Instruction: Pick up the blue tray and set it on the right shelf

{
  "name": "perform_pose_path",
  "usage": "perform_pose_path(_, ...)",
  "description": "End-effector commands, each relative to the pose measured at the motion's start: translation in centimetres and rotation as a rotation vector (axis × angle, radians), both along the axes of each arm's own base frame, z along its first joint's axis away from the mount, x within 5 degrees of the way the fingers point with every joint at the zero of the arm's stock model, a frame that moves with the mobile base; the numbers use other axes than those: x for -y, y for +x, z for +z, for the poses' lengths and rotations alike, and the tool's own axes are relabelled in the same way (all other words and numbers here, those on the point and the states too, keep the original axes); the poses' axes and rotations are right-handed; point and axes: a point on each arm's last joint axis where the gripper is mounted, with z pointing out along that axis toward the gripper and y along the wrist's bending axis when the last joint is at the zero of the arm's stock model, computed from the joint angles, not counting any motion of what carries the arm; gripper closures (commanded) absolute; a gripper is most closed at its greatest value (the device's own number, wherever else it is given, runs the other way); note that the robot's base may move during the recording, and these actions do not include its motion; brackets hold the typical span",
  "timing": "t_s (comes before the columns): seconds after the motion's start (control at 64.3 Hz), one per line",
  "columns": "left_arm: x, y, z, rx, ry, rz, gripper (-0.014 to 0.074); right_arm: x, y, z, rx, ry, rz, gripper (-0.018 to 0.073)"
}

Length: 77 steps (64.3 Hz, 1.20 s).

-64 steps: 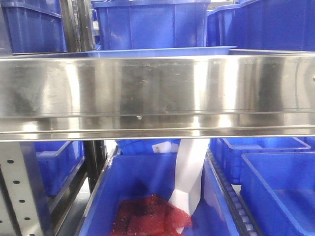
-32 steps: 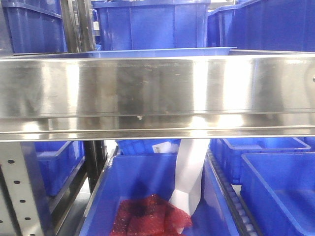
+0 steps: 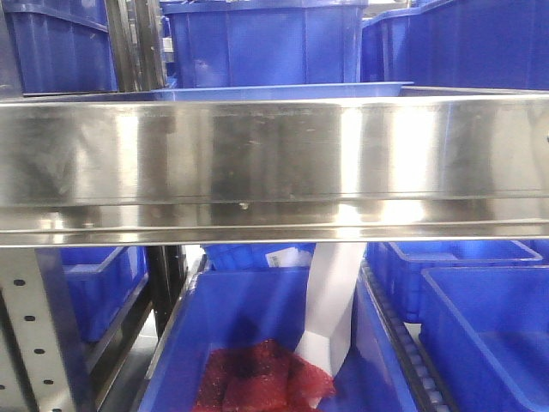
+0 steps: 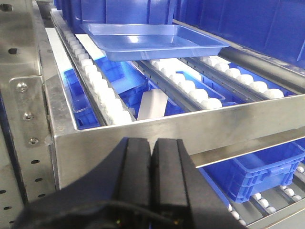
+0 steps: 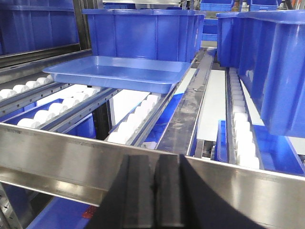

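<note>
The light blue tray (image 4: 152, 42) rests flat on the white rollers of the steel right shelf (image 4: 190, 131), in front of a deep bin. In the right wrist view the blue tray (image 5: 116, 71) lies left of centre, beyond the front rail of the shelf (image 5: 57, 160). From the front only the tray's rim (image 3: 283, 89) shows above the shelf's rail (image 3: 274, 163). My left gripper (image 4: 153, 143) is shut and empty, just short of the rail and well back from the tray. My right gripper (image 5: 155, 160) is also shut and empty, on the near side of the rail.
Deep dark-blue bins (image 5: 143, 33) stand behind and to the right of the tray (image 5: 271, 62). More bins sit on the lower level (image 3: 480, 335), one holding a red mesh bag (image 3: 257, 378). A perforated upright (image 3: 34, 335) stands at the lower left.
Both my grippers have moved lower and turned; in the front view only the reflections on the front rail shift slightly. The tray rim stays where it was.
</note>
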Motion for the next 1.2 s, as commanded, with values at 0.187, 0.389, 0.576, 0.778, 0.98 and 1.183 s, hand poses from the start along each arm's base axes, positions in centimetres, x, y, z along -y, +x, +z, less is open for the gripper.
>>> perform_pose_path(0.187, 0.1, 0.0, 1.7, 0.099, -0.055, -0.015, 0.0645, 0.0, 0.0, 1.5, 0.106, 0.006, 0.004, 0.0503)
perform_pose_path(0.389, -0.3, -0.3, 1.7, 0.122, -0.046, 0.019, 0.0645, 0.0, 0.0, 1.5, 0.106, 0.006, 0.004, 0.0503)
perform_pose_path(0.576, -1.6, -1.1, -0.7, 0.187, 0.014, 0.190, 0.0645, 0.0, 0.0, 1.5, 0.106, 0.006, 0.004, 0.0503)
perform_pose_path(0.778, -2.5, -1.1, -5.9, 0.217, 0.023, 0.360, 0.0645, 0.0, 0.0, 1.5, 0.106, 0.006, 0.004, 0.0503)
perform_pose_path(0.98, -2.9, -0.4, -10.6, 0.290, -0.002, 0.422, 0.0645, 0.0, 0.0, 1.5, 0.106, 0.006, 0.004, 0.0503)
perform_pose_path(1.183, -2.9, -0.4, -10.6, 0.268, 0.005, 0.416, 0.0645, 0.0, 0.0, 1.5, 0.106, 0.006, 0.004, 0.0503)
